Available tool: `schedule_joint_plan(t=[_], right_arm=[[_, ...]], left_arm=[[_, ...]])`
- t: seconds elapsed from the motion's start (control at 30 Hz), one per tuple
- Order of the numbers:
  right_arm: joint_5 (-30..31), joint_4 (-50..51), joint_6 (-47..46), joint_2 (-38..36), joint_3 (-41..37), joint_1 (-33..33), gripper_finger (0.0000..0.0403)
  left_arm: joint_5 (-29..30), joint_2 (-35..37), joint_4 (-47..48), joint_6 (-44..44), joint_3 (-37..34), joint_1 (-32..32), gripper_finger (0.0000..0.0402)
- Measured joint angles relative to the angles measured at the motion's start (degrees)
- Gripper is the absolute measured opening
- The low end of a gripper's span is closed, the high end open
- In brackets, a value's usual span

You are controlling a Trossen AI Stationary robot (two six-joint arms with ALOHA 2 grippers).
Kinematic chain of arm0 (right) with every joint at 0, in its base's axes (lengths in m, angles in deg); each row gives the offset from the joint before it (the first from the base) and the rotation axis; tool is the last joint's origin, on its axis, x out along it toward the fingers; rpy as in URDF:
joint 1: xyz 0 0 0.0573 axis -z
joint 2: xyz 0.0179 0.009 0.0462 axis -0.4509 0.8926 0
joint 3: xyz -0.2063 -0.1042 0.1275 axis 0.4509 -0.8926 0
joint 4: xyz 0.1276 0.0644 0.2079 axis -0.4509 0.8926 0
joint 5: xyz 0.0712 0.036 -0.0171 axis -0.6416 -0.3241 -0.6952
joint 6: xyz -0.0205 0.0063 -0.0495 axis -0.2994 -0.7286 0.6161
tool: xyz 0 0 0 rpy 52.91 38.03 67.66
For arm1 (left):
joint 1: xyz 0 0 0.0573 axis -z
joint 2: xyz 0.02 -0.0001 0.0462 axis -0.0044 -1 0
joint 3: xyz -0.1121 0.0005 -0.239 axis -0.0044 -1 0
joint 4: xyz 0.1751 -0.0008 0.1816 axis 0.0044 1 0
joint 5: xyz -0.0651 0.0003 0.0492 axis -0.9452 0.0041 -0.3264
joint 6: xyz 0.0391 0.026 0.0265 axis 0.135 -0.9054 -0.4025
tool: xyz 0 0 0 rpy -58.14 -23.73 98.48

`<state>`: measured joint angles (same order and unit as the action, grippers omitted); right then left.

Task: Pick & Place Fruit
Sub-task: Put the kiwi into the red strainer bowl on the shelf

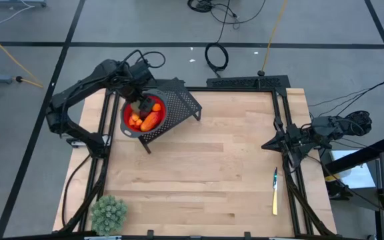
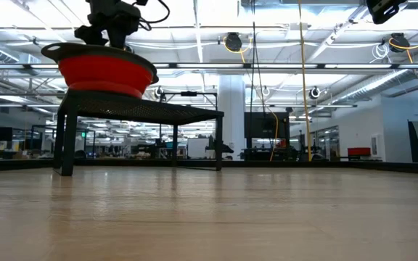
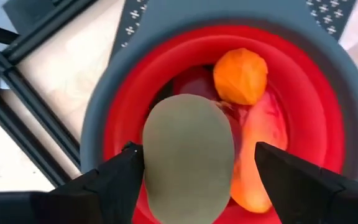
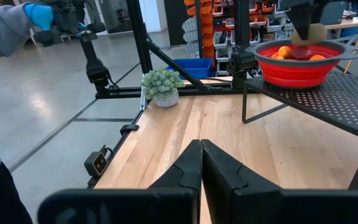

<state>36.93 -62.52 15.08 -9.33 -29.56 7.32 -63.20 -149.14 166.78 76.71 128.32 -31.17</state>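
Observation:
A red bowl (image 3: 114, 118) with a grey rim stands on a black mesh stand (image 1: 182, 107) at the table's far left. In it lie an orange ball (image 3: 241, 76), a long red-orange piece (image 3: 263, 143) and a dark red piece (image 3: 194, 84). My left gripper (image 3: 196, 152) points down over the bowl, its fingers open. A brownish-green oval fruit (image 3: 188, 162) sits between them, above the other fruit. My right gripper (image 4: 201, 149) is shut and level at the table's right edge, holding nothing. My left gripper comes at the brownish-green oval from above, one finger on either side of it. One fingertip (image 3: 129, 163) stands at the oval's side, and I cannot tell whether it touches. The other fingertip (image 3: 267, 155) stands clearly apart from the oval.
A pale green spiky plant (image 1: 109, 213) stands at the near left corner. A yellow pen-like tool (image 1: 275, 193) lies near the right edge. The middle of the wooden table (image 1: 205, 167) is bare. A person's grey sleeve (image 4: 5, 28) shows beyond the table.

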Motion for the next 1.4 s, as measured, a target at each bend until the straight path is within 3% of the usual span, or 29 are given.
schedule_joint_plan(t=[0.53, 0.8, 1.0, 1.2, 1.4], right_arm=[[0.0, 0.0, 0.0, 0.0, 0.0, 0.0, 0.0000], [0.0, 0.0, 0.0, 0.0, 0.0, 0.0, 0.0000], [0.0, 0.0, 0.0, 0.0, 0.0, 0.0, 0.0000], [0.0, 0.0, 0.0, 0.0, 0.0, 0.0, 0.0000], [0.0, 0.0, 0.0, 0.0, 0.0, 0.0, 0.0000]], left_arm=[[-3.2, 0.5, 0.0, -4.4, 0.0, 0.0, 0.0229], [-6.7, 4.2, -0.1, 0.4, 0.1, -1.5, 0.0223], [-5.8, 6.0, 0.1, 2.0, 0.1, -1.5, 0.0225], [2.2, 5.6, -0.2, 1.8, 0.1, -1.5, 0.0225], [3.6, 4.1, -0.3, 1.8, 0.1, -1.0, 0.0225]])
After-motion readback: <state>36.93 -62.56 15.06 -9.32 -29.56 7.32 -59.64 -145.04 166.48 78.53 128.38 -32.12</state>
